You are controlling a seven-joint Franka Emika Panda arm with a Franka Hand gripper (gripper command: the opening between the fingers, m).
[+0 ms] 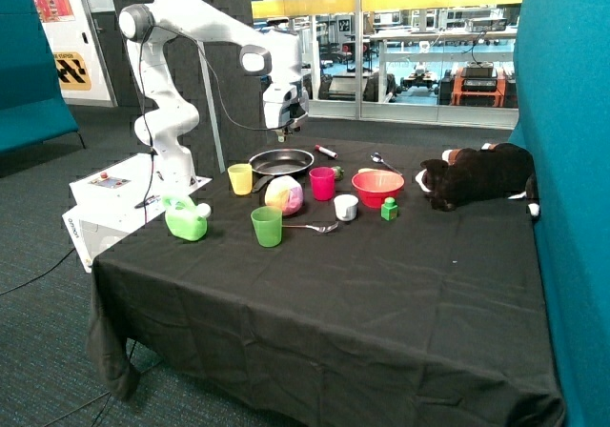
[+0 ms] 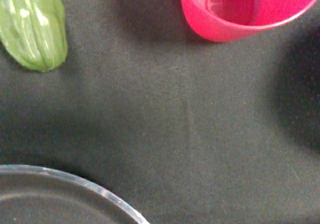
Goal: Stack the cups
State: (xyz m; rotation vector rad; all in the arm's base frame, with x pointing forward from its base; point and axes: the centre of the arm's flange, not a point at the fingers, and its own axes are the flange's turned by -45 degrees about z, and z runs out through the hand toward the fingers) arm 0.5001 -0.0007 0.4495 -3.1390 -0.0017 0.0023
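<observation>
Three cups stand apart and upright on the black tablecloth: a yellow cup [image 1: 240, 179] beside the pan, a pink-red cup [image 1: 322, 183] in the middle, and a green cup [image 1: 267, 226] nearer the front edge. None is inside another. My gripper [image 1: 286, 134] hangs in the air over the frying pan [image 1: 281, 162], behind the yellow and pink-red cups and touching nothing. The wrist view looks down on the open mouth of the pink-red cup [image 2: 240, 9], which is empty, and on the pan's rim [image 2: 75, 186].
A pastel ball [image 1: 284, 195], a short white cup [image 1: 346, 208], a spoon [image 1: 319, 227], a green block [image 1: 389, 209] and a red bowl [image 1: 377, 188] crowd around the cups. A green toy vegetable [image 2: 34, 26] lies near the pink-red cup. A green jug [image 1: 186, 219] and a plush animal [image 1: 481, 174] sit at opposite ends.
</observation>
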